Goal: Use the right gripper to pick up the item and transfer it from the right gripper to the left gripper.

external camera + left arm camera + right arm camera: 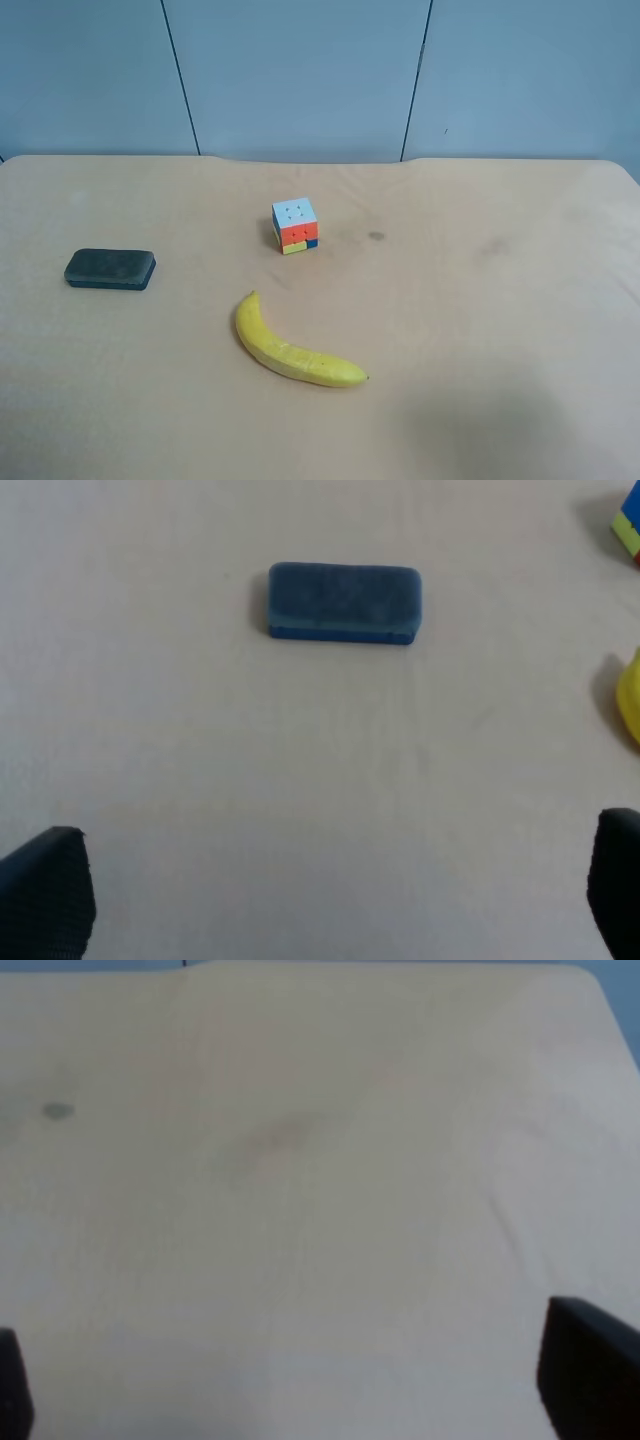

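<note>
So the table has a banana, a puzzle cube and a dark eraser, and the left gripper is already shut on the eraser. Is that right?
Not quite. The banana, puzzle cube and dark eraser are on the table, but the left gripper is open and empty. The left wrist view shows the eraser lying free on the table, ahead of the fingertips and apart from them.

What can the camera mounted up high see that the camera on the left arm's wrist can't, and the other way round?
Only the high view shows the whole banana, the whole puzzle cube, the wall panels behind the table, and a small dark spot on the tabletop. Neither arm appears in it.

Only the left wrist view shows the left gripper, its two dark fingertips set wide apart with nothing between them.

Both show the dark eraser block lying flat on the tan table; the wrist view catches only slivers of cube and banana at its edge.
</note>
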